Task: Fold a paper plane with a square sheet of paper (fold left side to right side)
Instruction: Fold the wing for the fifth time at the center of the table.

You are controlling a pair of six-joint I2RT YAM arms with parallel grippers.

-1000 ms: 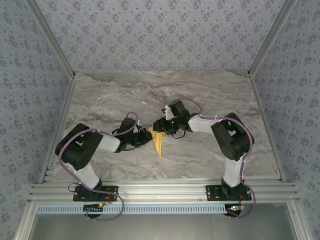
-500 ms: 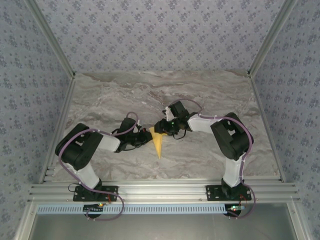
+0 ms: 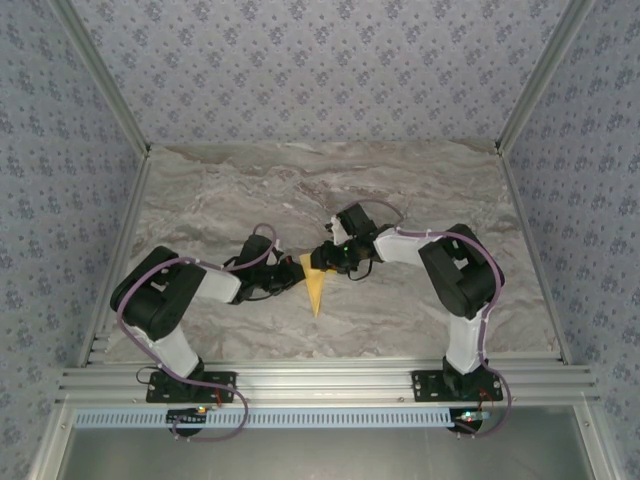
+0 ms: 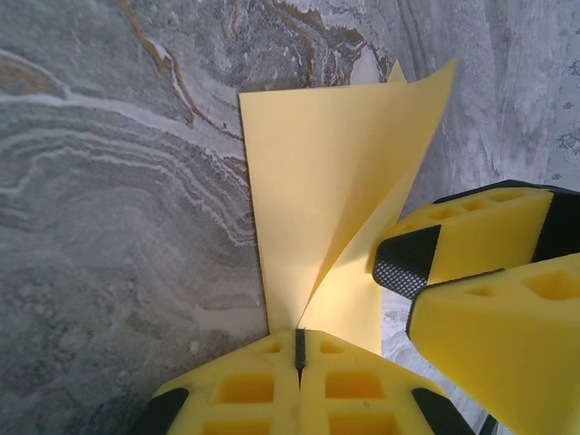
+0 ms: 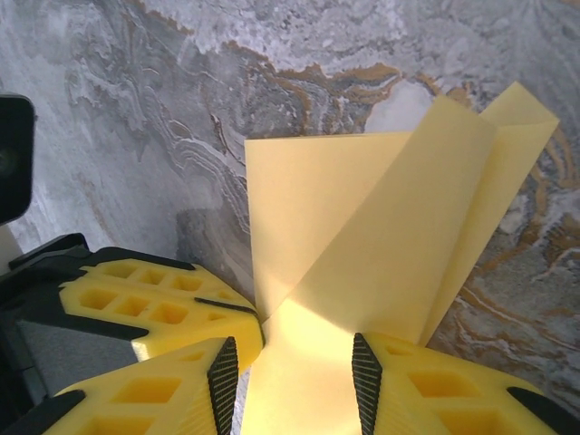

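Pinching paper plane (image 4: 326, 181) at its upper-left corner, left gripper (image 4: 300, 349) clenched | right gripper (image 5: 292, 362) jaws apart, straddling it | judged light, floppy, tear-prone: grip near folds

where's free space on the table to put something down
Crowded in the middle, where the left tool and right tool meet at the paper. Bare: the far half of the table, from the back wall to the tools, and the near strip between the paper's tip and the front rail.
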